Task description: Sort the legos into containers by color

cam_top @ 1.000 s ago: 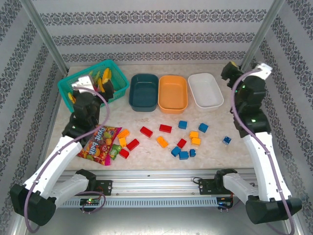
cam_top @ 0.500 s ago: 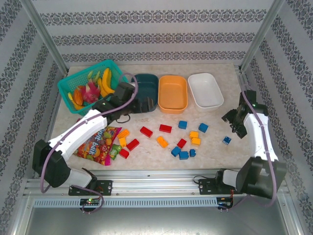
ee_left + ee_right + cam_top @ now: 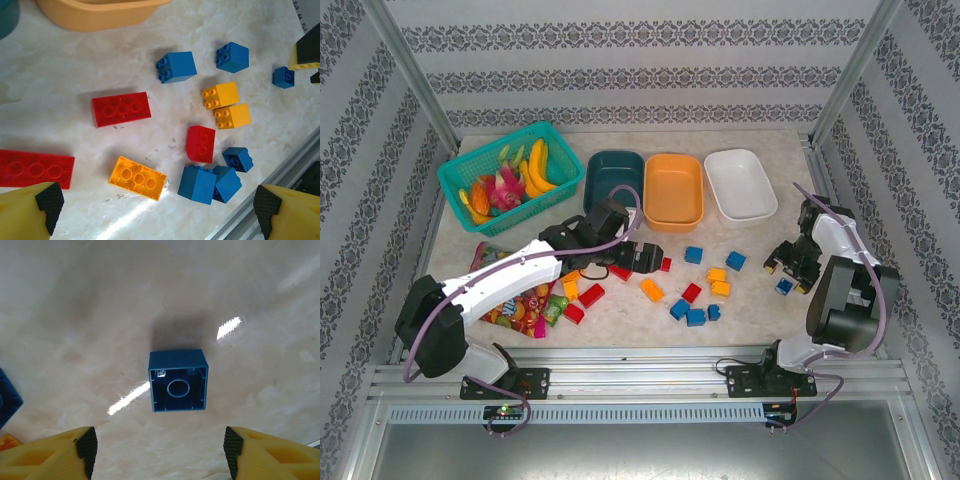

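Fingers of my right end effector (image 3: pixel 159 450) stood apart, and I saw a blue lego (image 3: pixel 177 381) hollow-side up at their 12 o'clock, clear of both. My left end effector (image 3: pixel 157 202) gaped wide above mixed legos (image 3: pixel 120 109). The containers (image 3: pixel 673 190) sat at the bench's (image 3: pixel 760 310) 12 o'clock.

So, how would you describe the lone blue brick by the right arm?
Find the white tub, the rightmost one, then come toward the near edge. A small blue brick lies alone there, under the right pincer. Unlike the other blue bricks, it sits apart from the rest, hollow side showing.
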